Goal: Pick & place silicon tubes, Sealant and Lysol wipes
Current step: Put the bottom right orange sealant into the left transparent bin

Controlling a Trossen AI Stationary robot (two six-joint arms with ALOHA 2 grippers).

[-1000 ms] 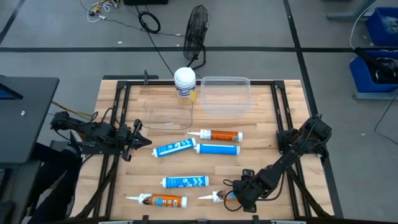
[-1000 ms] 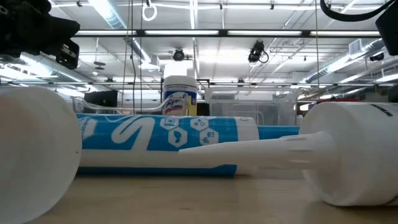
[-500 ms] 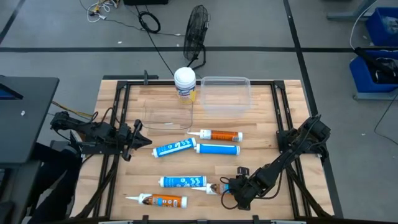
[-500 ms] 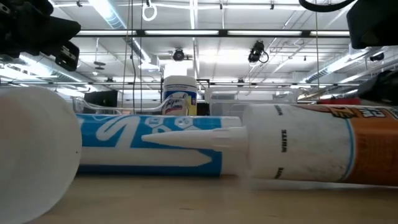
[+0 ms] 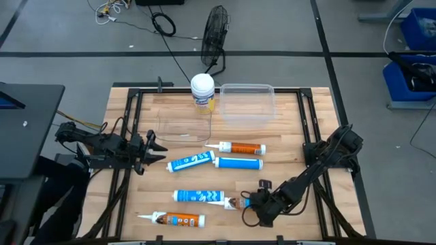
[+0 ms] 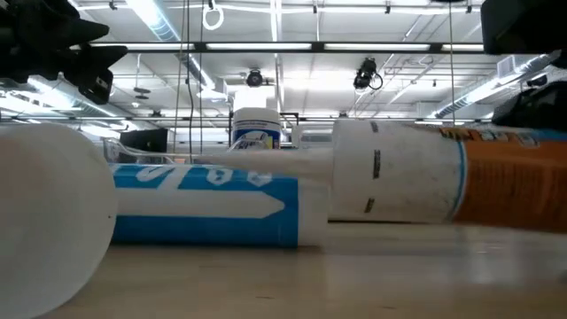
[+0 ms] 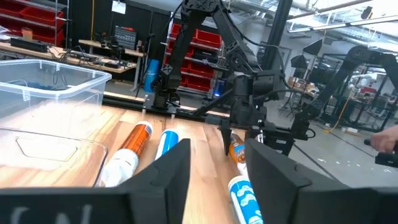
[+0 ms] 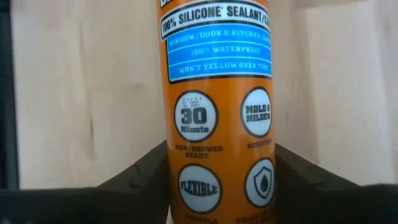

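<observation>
So what's new for us: over the last second the orange silicone sealant tube point(image 8: 217, 118) comes up off the table point(image 5: 286, 136) in our right gripper point(image 5: 253, 204), and its nozzle swings in toward the near blue tube point(image 5: 199, 197). In the low view the orange tube now floats above the wood with its white nozzle crossing over the blue one. We'd call that the pick done and the carry starting, probably toward the clear bin point(image 5: 247, 102) at the far side.

Pose-wise, the right arm stretches low across the near right of the table, jaws clenched on the sealant body from both sides. The left gripper point(image 5: 151, 151) waits at the left edge, jaws released. The Lysol wipes point(image 5: 202, 90) stand upright at the far edge, just beside the bin, untouched.
</observation>
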